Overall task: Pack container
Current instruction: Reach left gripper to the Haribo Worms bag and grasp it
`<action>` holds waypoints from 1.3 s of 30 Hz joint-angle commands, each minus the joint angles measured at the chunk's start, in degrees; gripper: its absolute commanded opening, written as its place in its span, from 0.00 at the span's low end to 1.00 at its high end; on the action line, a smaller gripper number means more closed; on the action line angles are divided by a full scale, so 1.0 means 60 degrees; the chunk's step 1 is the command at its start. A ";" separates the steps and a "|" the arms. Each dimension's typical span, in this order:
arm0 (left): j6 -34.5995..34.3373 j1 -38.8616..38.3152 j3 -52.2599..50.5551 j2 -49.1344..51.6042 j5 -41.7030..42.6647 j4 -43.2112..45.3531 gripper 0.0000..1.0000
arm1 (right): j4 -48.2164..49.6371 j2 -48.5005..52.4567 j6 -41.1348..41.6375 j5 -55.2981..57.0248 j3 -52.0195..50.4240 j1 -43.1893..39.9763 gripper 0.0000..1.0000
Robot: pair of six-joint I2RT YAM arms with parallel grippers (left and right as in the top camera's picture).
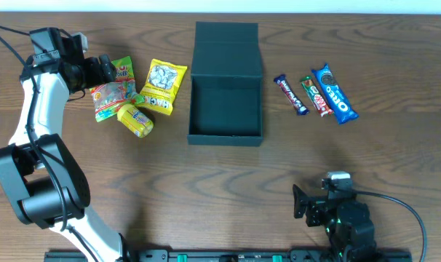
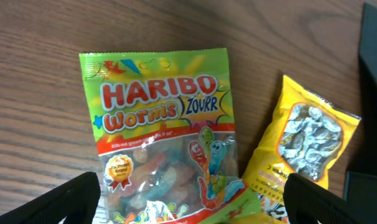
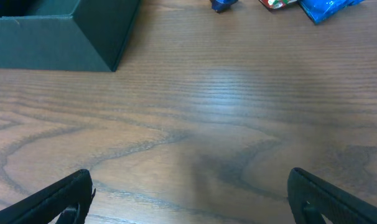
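- In the middle of the wooden table point(image 1: 206, 185), toward its far edge, the container point(image 1: 225, 109) is placed. It is a dark teal box, standing open, with the flap lid laid back behind it.
- To the left of the container, three snack packets are grouped closely together.
- A green Haribo Worms bag point(image 1: 111, 91) lies farthest left, and a yellow snack packet point(image 1: 163, 86) with a clear window lies just beside the container.
- A small yellow packet point(image 1: 136, 121) is seen in front of these two, touching the lower corner of the Haribo Worms bag.
- To the right of the container and apart from it, three items are laid side by side: a dark blue bar point(image 1: 289, 95), a green and red bar point(image 1: 316, 95) and a blue Oreo pack point(image 1: 335, 94).
- The left gripper point(image 1: 104, 69) is held at the far left corner of the Haribo Worms bag. In the left wrist view its fingers point(image 2: 76, 196) are spread wide, with the bag lying between them, so the claw is released and nothing is grasped.
- Whether the fingers touch the bag cannot be told.
- The right gripper point(image 1: 300, 202) is found near the front edge of the table, well apart from the container. Its fingers point(image 3: 67, 196) are spread wide over bare wood; it is released and nothing is held.
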 commanded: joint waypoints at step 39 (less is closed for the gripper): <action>-0.0608 -0.0248 0.0277 0.2809 -0.1606 -0.0157 0.11 | -0.0018 -0.0051 -0.0095 -0.0011 -0.0036 -0.0084 0.99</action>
